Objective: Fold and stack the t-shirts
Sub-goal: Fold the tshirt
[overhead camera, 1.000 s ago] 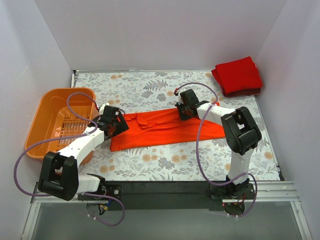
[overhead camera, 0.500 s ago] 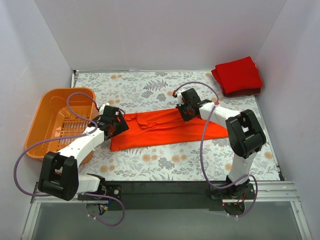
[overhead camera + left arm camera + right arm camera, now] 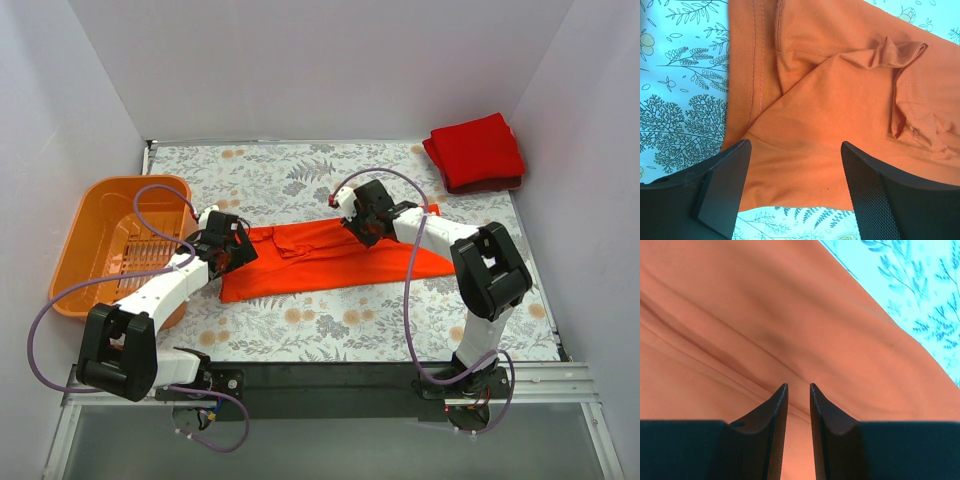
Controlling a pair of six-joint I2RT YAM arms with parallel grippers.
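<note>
The bright orange-red t-shirt (image 3: 320, 262) lies folded into a long strip across the middle of the floral table. My left gripper (image 3: 235, 250) hovers over its left end, open wide, with wrinkled cloth (image 3: 840, 90) and a seam showing between the fingers (image 3: 795, 150). My right gripper (image 3: 362, 222) sits low over the strip's upper edge near the middle. Its jaws (image 3: 798, 386) stand a narrow gap apart, with smooth cloth (image 3: 765, 315) below and nothing pinched. The deeper red t-shirt (image 3: 478, 152) rests folded at the back right corner.
A rigid orange basket (image 3: 135, 182) stands at the table's left edge, beside my left arm. White walls close in the left, back and right sides. Bare floral tabletop (image 3: 920, 290) shows just past the shirt's far edge.
My right gripper has slid a little to the left along the shirt and its jaws have parted from shut to a narrow gap. The left arm has not moved.
</note>
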